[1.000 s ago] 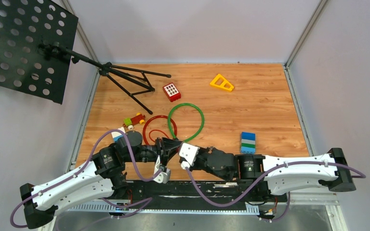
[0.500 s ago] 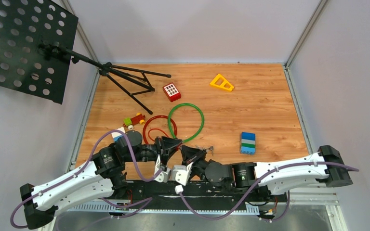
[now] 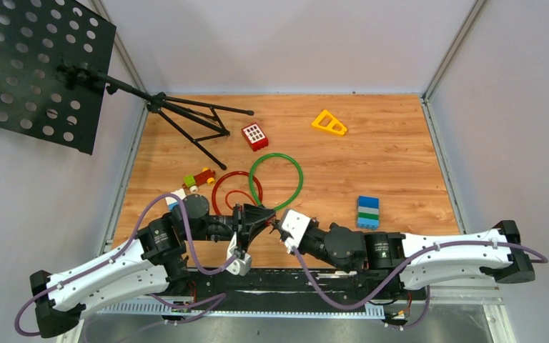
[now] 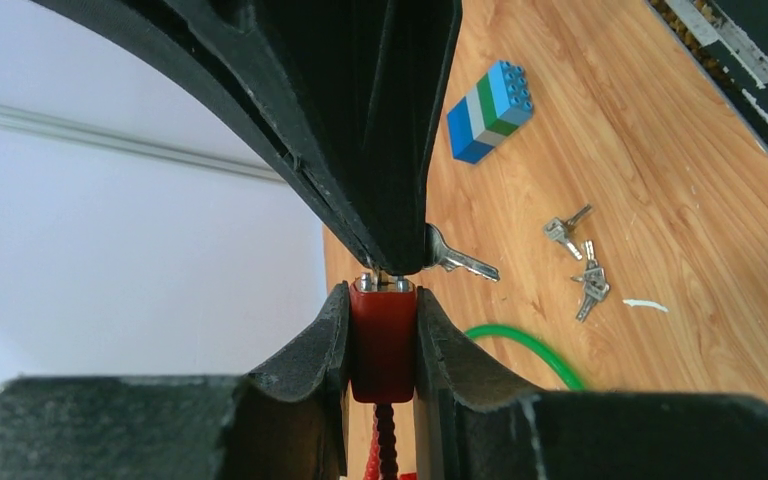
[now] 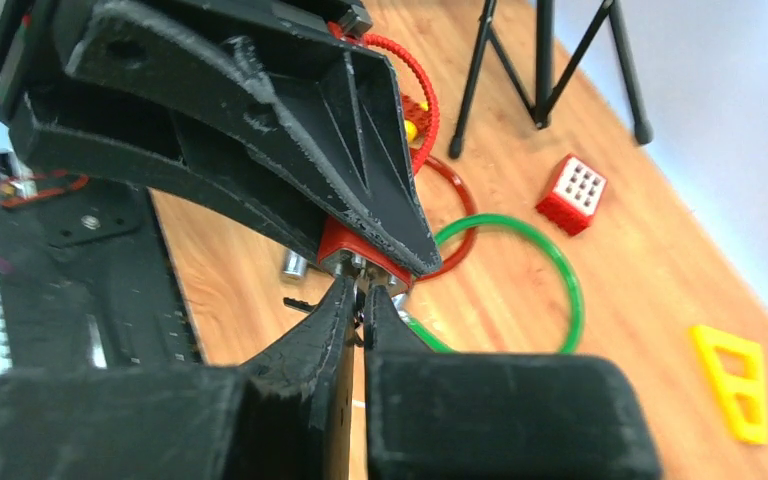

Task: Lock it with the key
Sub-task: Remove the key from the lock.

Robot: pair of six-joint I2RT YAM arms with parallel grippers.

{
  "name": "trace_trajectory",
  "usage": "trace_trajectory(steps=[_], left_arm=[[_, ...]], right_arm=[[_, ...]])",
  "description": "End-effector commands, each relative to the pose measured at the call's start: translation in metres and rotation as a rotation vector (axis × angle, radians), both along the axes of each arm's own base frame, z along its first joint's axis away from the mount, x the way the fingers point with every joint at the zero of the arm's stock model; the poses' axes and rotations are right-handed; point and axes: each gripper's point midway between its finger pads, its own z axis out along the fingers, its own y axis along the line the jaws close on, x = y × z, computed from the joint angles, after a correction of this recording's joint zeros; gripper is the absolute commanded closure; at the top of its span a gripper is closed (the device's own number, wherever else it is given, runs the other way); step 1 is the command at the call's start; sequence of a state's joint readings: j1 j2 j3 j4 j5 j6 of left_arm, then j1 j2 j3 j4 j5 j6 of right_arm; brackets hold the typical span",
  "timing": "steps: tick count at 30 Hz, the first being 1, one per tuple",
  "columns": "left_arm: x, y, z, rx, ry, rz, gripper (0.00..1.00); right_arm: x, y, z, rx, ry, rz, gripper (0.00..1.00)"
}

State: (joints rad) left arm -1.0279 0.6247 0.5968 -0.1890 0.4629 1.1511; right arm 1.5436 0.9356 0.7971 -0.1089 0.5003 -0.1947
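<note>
Your right claw (image 5: 357,308) has swung back up from that low, rolled-over spot of half a second ago. It's tip-to-tip with the left claw (image 4: 383,300) again, which hasn't budged. The left claw is clamped on the red lock (image 4: 382,345), apparently up off the bench (image 3: 386,157), keyhole end facing the right arm. The right claw is pinched fully shut, and a key (image 4: 457,263) pokes out sideways at its tip — looks like that's what it's gripping, right at the lock's face. So the lock sits dead ahead of the right claw, touching or nearly. I'd say the key's already in the keyway and being turned. Both forearms lie low, wrists meeting front and centre.
</note>
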Motion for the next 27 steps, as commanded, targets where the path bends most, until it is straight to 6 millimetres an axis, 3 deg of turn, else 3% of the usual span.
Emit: trace_trajectory(steps=[1, 5, 9, 11, 14, 17, 20, 23, 27], left_arm=[[-0.004, 0.005, -0.009, 0.040, 0.038, -0.003, 1.00], [-0.005, 0.005, -0.009, 0.041, 0.041, -0.005, 1.00], [-0.004, 0.005, -0.010, 0.043, 0.041, 0.001, 1.00], [-0.003, 0.005, -0.010, 0.044, 0.041, 0.004, 1.00], [-0.002, 0.005, -0.011, 0.046, 0.042, 0.006, 1.00], [-0.002, 0.005, -0.011, 0.047, 0.043, 0.006, 1.00], [-0.002, 0.005, -0.013, 0.052, 0.045, 0.007, 1.00], [-0.002, 0.004, -0.013, 0.052, 0.047, 0.004, 1.00], [-0.003, 0.004, -0.012, 0.052, 0.049, 0.002, 1.00]], right_arm=[[0.037, -0.037, 0.009, -0.178, -0.324, -0.212, 1.00], [0.030, -0.033, 0.016, -0.343, -0.689, -0.187, 1.00], [0.026, -0.032, 0.024, -0.334, -0.733, -0.175, 1.00], [0.024, -0.032, 0.029, -0.267, -0.652, -0.179, 1.00], [0.017, -0.030, 0.034, -0.037, -0.303, -0.166, 1.00], [0.009, -0.031, 0.022, 0.099, -0.002, -0.145, 1.00], [0.001, -0.028, 0.014, 0.198, 0.190, -0.126, 1.00], [-0.002, -0.026, 0.008, 0.175, 0.203, -0.105, 1.00], [0.015, -0.038, -0.005, -0.106, -0.105, -0.159, 1.00]])
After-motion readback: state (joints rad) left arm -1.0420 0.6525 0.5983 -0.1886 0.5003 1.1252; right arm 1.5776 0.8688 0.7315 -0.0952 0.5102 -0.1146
